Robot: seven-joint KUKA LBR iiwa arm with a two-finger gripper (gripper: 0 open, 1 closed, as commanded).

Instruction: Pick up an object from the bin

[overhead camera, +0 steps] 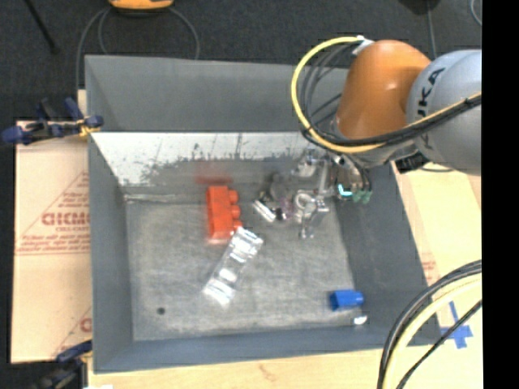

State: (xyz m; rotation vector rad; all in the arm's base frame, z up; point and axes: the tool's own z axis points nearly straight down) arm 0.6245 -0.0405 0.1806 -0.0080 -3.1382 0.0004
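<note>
Right of the orange block (221, 211): the gripper (308, 221) hangs low in the bin (109, 241), near the back wall.
Claw state: I cannot tell, apart or together.
Between block and gripper: a small dark-and-silver thing (270, 203), nearest the gripper, just beside it.
Below the block: a clear plastic packet (233, 266), lying slantwise.
Far lower right of the block: a blue cube (346, 300) and a white bit (360, 320).

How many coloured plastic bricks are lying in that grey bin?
2. An orange-red brick lies near the middle of the bin floor, left of the claw; a small blue brick sits in the near right corner. The claw could be hiding something beneath it.
</note>
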